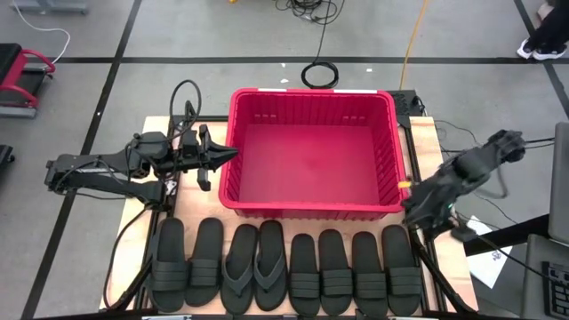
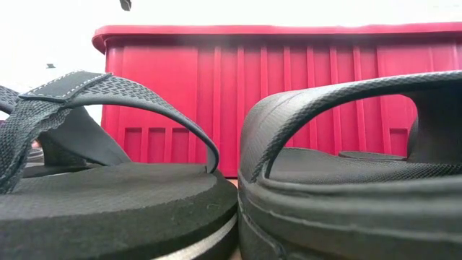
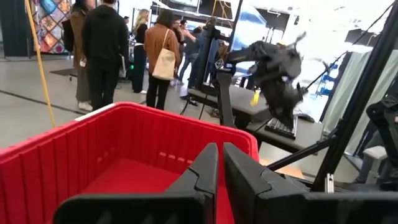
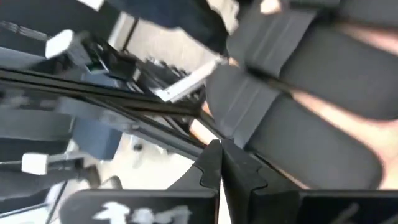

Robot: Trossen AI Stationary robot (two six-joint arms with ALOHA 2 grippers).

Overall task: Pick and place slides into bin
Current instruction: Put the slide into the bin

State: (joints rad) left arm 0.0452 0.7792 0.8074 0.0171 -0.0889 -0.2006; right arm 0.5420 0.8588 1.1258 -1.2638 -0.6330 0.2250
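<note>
Slides (image 1: 284,267) line bin's (image 1: 311,206) near rim.

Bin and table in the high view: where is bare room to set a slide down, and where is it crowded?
The red bin is bare inside, its whole floor free. A narrow wood strip lies between the bin's near wall and the slides. The near edge is crowded: eight slides abreast. The left gripper, shut, hovers at the bin's left rim; the right gripper, shut, sits by its right near corner.

Open tub, crowded front edge

We see the red tub (image 1: 311,151) hollow; eight sandals (image 1: 284,267) line the counter (image 1: 425,133) before it, nearly touching.
</note>
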